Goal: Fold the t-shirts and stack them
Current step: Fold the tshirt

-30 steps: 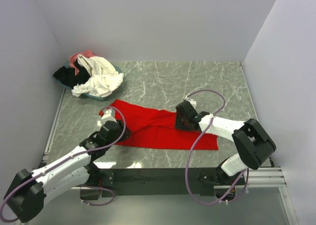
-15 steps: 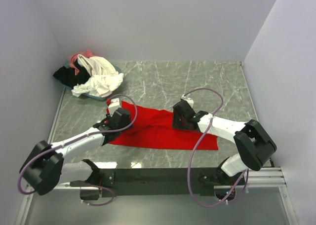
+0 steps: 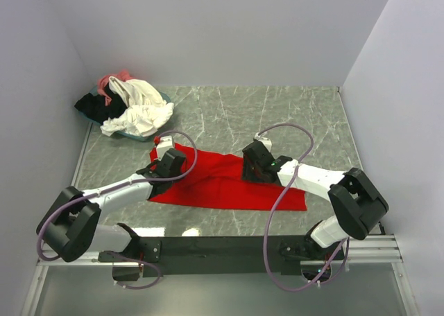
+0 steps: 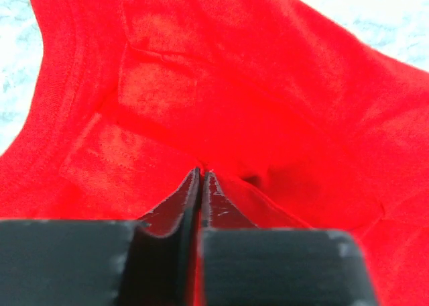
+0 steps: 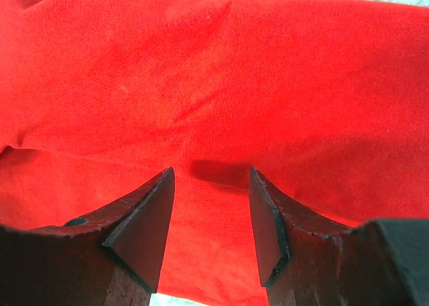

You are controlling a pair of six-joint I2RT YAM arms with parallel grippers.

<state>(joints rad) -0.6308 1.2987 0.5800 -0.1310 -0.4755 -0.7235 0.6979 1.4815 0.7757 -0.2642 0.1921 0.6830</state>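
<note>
A bright red t-shirt (image 3: 222, 184) lies partly folded across the middle of the marble table. My left gripper (image 3: 170, 165) is at its left end, near the collar. In the left wrist view that gripper (image 4: 201, 172) has its jaws pressed together, with the red t-shirt (image 4: 268, 84) puckered at the tips and a sliver of red between them. My right gripper (image 3: 253, 167) rests low over the shirt's fold line, right of the middle. It stands open (image 5: 211, 175) with flat red t-shirt (image 5: 221, 84) under the gap. More t-shirts, cream-white (image 3: 142, 108), black (image 3: 94, 107) and pink (image 3: 114, 79), lie heaped at the back left.
The heap sits in a teal-rimmed tray (image 3: 128, 134) against the left wall. Grey walls close the table on the left, the back and the right. Bare marble (image 3: 277, 115) shows behind the red shirt. Purple cables loop above both arms.
My left gripper has moved away from the near edge along the shirt's left end to the collar and has gone from open to shut on the cloth. The right arm has barely moved.
</note>
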